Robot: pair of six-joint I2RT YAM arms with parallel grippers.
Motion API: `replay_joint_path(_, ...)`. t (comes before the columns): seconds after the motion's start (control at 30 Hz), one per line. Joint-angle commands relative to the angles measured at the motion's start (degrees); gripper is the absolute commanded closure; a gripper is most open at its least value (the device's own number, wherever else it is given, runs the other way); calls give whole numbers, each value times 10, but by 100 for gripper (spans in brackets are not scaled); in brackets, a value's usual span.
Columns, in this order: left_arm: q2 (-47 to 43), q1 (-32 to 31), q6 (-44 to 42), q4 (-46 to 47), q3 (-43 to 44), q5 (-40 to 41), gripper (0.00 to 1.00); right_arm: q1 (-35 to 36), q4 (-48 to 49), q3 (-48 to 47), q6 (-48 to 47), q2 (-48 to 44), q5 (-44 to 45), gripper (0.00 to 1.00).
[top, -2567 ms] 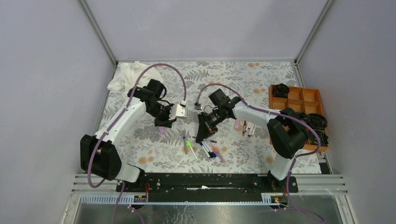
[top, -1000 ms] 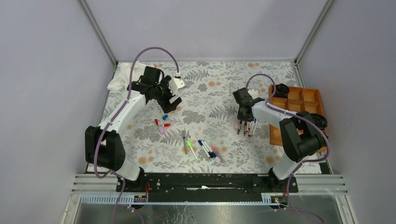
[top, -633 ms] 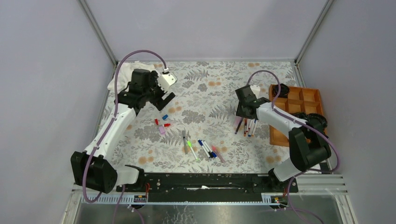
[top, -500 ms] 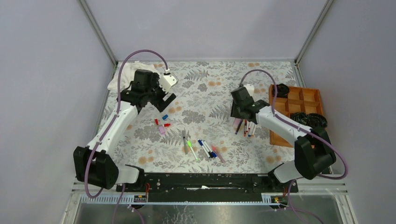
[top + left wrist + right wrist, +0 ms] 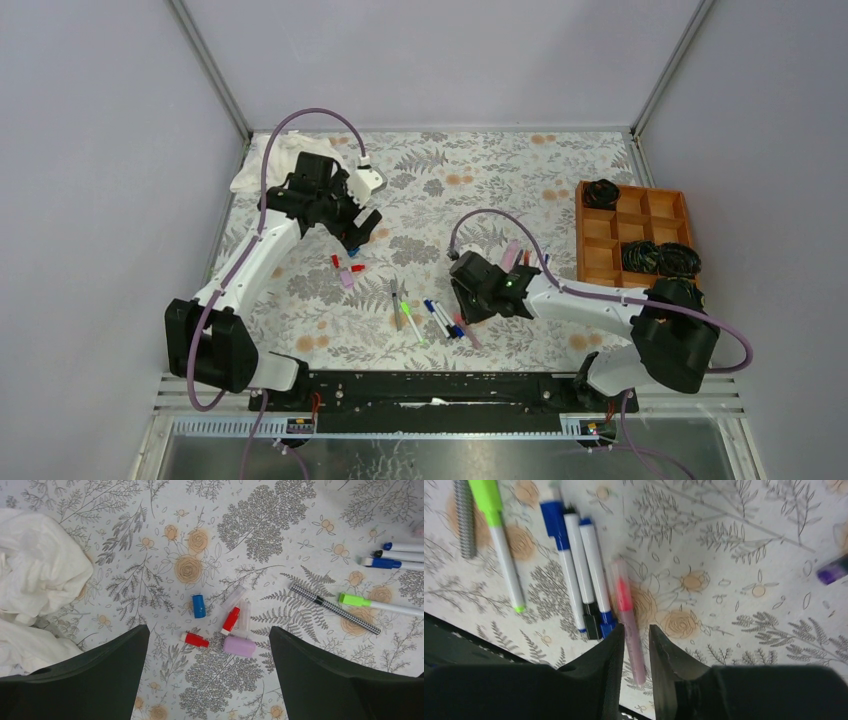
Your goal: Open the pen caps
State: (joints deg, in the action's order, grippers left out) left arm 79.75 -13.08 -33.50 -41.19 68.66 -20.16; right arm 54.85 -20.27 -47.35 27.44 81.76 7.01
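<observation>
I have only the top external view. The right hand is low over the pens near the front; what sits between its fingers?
Observer: The right wrist view shows the right hand straddling one end of a pink pen that lies flat. Whether it grips the pen is unclear.
Reviewer: Is the left hand holding a cap?
Observer: No. In the left wrist view the left hand is wide open and empty.
Reviewer: What lies under it?
Observer: A blue cap, a red cap, a second red cap and a lilac cap, with two clear pieces beside the first red one.
</observation>
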Motion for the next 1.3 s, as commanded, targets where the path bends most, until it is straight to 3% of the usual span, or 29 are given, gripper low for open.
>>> replay_joint_path(0.0,-4,2,-1,-24,13,-24,2,16,17,33,15,-37,-35,68)
replay_joint_path(0.43,18,3,-6,-45,26,-35,2,35,24,67,24,-22,-21,65)
replay_joint_path(0.9,10,2,-17,-58,23,-45,2,35,19,39,30,56,39,70)
replay_joint_path(1.07,9,2,-23,-65,25,-52,2,31,17,5,16,83,68,79)
replay_joint_path(1.27,5,2,-55,-95,18,-94,1,-11,17,-33,-14,74,38,97)
